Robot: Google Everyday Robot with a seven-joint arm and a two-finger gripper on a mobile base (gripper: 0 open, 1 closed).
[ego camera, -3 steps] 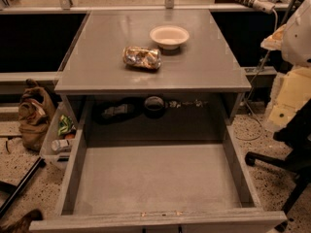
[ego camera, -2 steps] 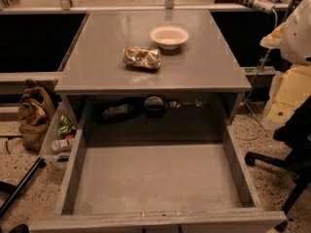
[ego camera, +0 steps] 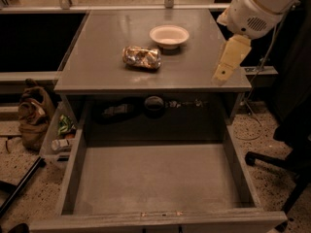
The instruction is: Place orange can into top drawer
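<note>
The orange can point(ego camera: 141, 57) lies on its side on the grey tabletop point(ego camera: 107, 42), left of centre, crumpled and shiny. The top drawer point(ego camera: 155, 220) is pulled fully out below the tabletop, and nothing shows on its flat grey bottom. My gripper point(ego camera: 222, 73) hangs from the white arm point(ego camera: 252, 8) at the upper right, over the tabletop's right front corner. It is well to the right of the can, apart from it, and holds nothing that I can see.
A white bowl point(ego camera: 169, 35) stands on the tabletop just behind and right of the can. A brown bag point(ego camera: 34, 115) and a clear bin of small items point(ego camera: 60, 137) sit on the floor at left. A black chair base point(ego camera: 277, 166) is at right.
The arm and gripper have swung left, from beside the table to over its right front corner. The can, bowl and drawer have not moved.
</note>
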